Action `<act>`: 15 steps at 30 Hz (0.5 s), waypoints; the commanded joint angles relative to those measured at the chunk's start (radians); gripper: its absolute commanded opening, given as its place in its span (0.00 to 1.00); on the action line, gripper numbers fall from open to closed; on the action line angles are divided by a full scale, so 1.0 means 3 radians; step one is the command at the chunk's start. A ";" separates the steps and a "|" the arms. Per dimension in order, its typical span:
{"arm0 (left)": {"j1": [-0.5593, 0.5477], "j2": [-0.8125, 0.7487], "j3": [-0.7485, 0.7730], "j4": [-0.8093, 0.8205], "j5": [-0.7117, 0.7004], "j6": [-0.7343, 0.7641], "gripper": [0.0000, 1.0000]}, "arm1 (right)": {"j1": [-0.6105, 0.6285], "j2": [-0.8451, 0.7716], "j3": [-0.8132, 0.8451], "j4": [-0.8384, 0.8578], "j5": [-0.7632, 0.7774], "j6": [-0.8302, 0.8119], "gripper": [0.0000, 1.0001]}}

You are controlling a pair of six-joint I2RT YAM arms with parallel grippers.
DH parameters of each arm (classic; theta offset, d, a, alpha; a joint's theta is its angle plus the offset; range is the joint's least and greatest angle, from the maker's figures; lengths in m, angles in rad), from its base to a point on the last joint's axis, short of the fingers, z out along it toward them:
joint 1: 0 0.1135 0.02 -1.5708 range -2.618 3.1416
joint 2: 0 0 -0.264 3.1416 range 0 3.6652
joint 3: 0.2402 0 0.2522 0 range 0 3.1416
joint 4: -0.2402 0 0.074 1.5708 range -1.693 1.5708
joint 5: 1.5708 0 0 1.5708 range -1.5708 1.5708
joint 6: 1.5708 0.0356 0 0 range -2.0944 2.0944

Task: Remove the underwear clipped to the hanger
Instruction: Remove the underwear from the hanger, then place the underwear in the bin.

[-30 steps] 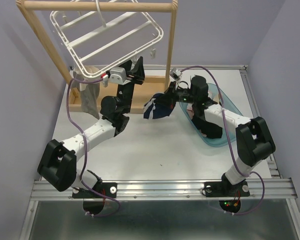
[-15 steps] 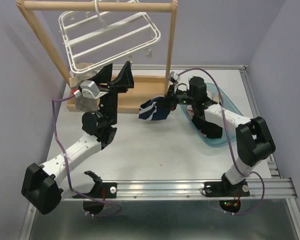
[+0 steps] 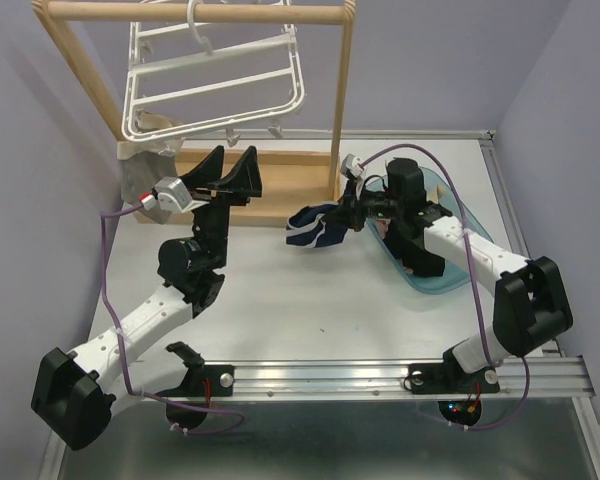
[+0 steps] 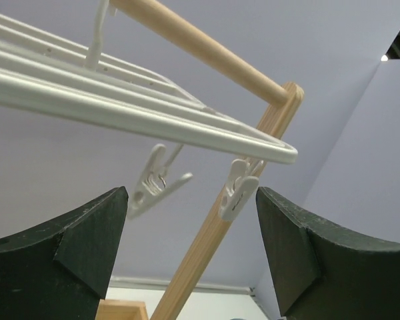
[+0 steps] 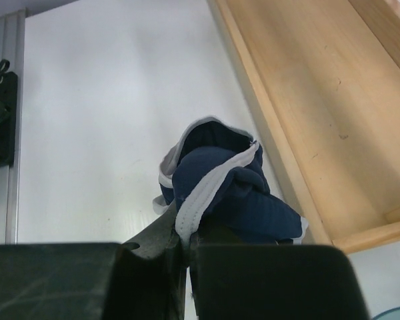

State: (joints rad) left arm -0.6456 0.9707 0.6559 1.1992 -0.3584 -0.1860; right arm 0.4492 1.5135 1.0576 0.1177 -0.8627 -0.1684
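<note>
The white hanger [image 3: 215,80] hangs by its hook from the wooden rail. A grey-cream underwear [image 3: 142,165] hangs clipped at its left corner. My left gripper [image 3: 230,172] is open and empty just below the hanger's front edge; in the left wrist view two empty white clips [image 4: 239,189] dangle from the hanger bar [image 4: 140,120] above my gripper [image 4: 190,253]. My right gripper [image 3: 345,212] is shut on the navy underwear with white trim [image 3: 315,224], held over the table by the bin; it also shows in the right wrist view [image 5: 230,187].
The wooden rail stand [image 3: 340,90] with its base tray [image 3: 280,190] stands at the back. A teal bin [image 3: 450,235] holding some cloth sits at the right, under my right arm. The purple wall closes in on the left.
My left gripper let go of the hanger and drew back left; the hanger swung and now hangs tilted. My right gripper carried the navy underwear slightly right.
</note>
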 commanded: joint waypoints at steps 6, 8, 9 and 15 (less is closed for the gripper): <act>0.0005 -0.0208 -0.0131 -0.0525 -0.0298 -0.0070 0.91 | -0.0009 -0.0330 -0.0191 -0.0382 0.0283 -0.0466 0.00; 0.0005 -0.0280 -0.0161 -0.0673 -0.0349 -0.0070 0.91 | -0.0014 -0.0463 -0.0242 -0.0520 0.0344 -0.0548 0.00; 0.0005 -0.0305 -0.0172 -0.0714 -0.0360 -0.0065 0.91 | -0.0030 -0.0504 -0.0258 -0.0535 0.0395 -0.0594 0.01; 0.0005 -0.0592 -0.0157 -0.1261 -0.0365 -0.0045 0.91 | -0.0096 -0.0821 -0.0309 -0.0714 0.0585 -0.0656 0.00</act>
State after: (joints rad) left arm -0.6456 0.8532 0.6006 0.8917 -0.4492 -0.2043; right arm 0.4389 1.3327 0.9745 -0.0792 -0.7380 -0.3290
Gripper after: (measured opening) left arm 0.910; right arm 0.035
